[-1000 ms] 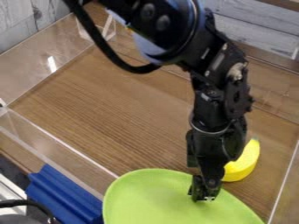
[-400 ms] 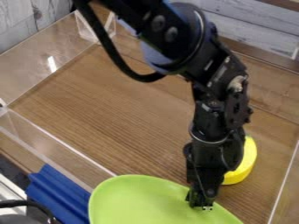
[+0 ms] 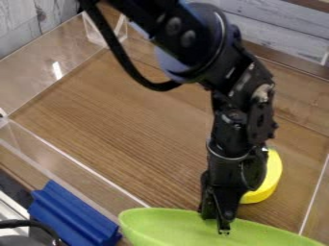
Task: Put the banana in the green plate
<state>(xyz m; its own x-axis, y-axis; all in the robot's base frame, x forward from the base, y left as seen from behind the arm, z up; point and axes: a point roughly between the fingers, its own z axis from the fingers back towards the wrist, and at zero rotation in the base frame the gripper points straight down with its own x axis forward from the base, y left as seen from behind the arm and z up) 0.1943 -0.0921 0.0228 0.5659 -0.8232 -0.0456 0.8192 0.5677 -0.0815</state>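
Currently, in the single camera view, the gripper (image 3: 222,224) is seen shut on the rim of the green plate (image 3: 161,231), while the banana (image 3: 264,179) is left on the wood just right of and behind the fingers, partly hidden by the arm.

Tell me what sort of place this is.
Probably a lab test bench for a robot arm: a wooden tabletop fenced by clear plastic walls, with toy props on it, a banana and a green plate.
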